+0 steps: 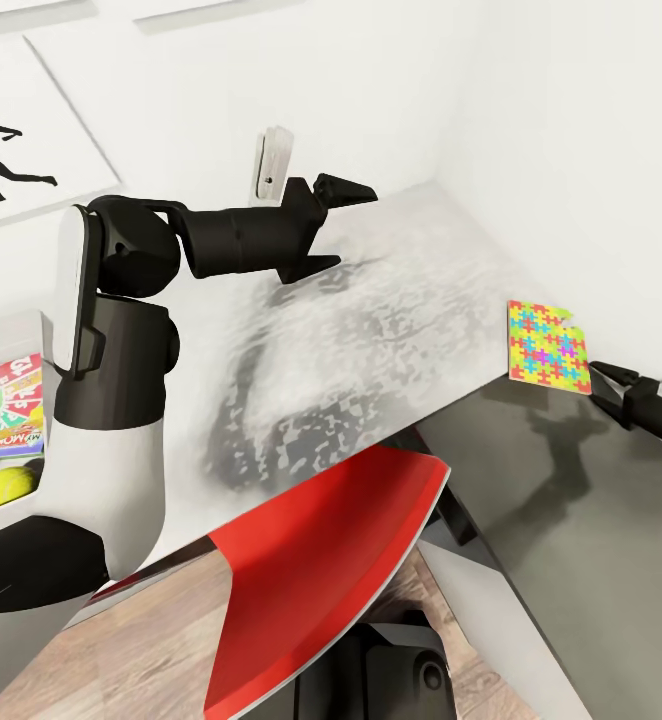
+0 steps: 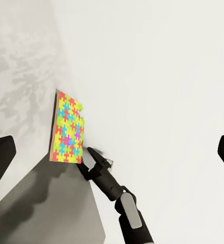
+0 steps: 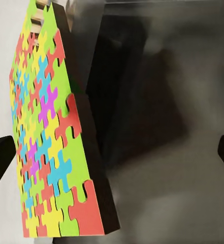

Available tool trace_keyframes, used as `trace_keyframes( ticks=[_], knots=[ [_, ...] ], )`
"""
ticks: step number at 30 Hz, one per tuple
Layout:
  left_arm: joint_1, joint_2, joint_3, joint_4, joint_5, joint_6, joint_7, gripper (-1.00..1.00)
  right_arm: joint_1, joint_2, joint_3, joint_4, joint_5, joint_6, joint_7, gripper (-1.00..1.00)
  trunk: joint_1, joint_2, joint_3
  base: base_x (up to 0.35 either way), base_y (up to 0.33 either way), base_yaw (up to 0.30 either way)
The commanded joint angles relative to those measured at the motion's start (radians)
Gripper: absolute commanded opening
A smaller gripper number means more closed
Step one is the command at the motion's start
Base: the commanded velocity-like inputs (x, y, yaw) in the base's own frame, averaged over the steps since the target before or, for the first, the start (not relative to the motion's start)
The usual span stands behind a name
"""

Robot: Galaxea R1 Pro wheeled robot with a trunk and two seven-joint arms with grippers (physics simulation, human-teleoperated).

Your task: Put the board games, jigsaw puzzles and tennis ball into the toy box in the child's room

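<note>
Stretching across the middle of the head view, the pale grey desk [image 1: 391,300] runs up to the white wall, with the lower dark side table [image 1: 591,520] joining it at about 4 o'clock. At 9 o'clock the toy box [image 1: 11,335] holds a Monopoly board game [image 1: 9,405] and the tennis ball [image 1: 6,487]. One jigsaw puzzle [image 1: 547,346] lies at 3 o'clock on the desk's far edge beside the wall. The left end effector [image 1: 333,224] hovers over the desk at 12 o'clock, fingers spread and holding nothing. The right end effector [image 1: 616,385] sits just beside the puzzle's near corner, fingers apart, nothing grasped.
</note>
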Motion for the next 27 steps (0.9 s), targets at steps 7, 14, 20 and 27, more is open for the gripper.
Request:
trace_keyframes(
  ticks=[7, 14, 20, 27],
  knots=[
    [-0.002, -0.001, 0.001, -0.001, 0.009, 0.002, 0.01, 1.0, 0.0, 0.001, -0.002, 0.003, -0.001, 0.003, 0.001, 1.0, 0.001, -0.002, -0.001, 0.0, 0.0, 0.0],
    [-0.002, -0.001, 0.001, 0.0, 0.009, 0.002, 0.01, 1.0, 0.0, 0.001, -0.002, 0.003, -0.002, 0.002, 0.002, 1.0, 0.001, -0.002, -0.001, 0.0, 0.0, 0.009],
    [-0.003, -0.001, 0.001, 0.0, 0.009, 0.002, 0.01, 1.0, 0.0, 0.001, -0.002, 0.002, -0.002, 0.002, 0.002, 1.0, 0.001, -0.002, -0.001, 0.0, 0.0, 0.108],
    [-0.003, -0.001, 0.001, 0.0, 0.009, 0.002, 0.011, 1.0, 0.0, 0.002, -0.002, 0.0, -0.002, 0.002, 0.003, 1.0, 0.001, -0.002, -0.001, 0.0, 0.0, 0.109]
  ],
)
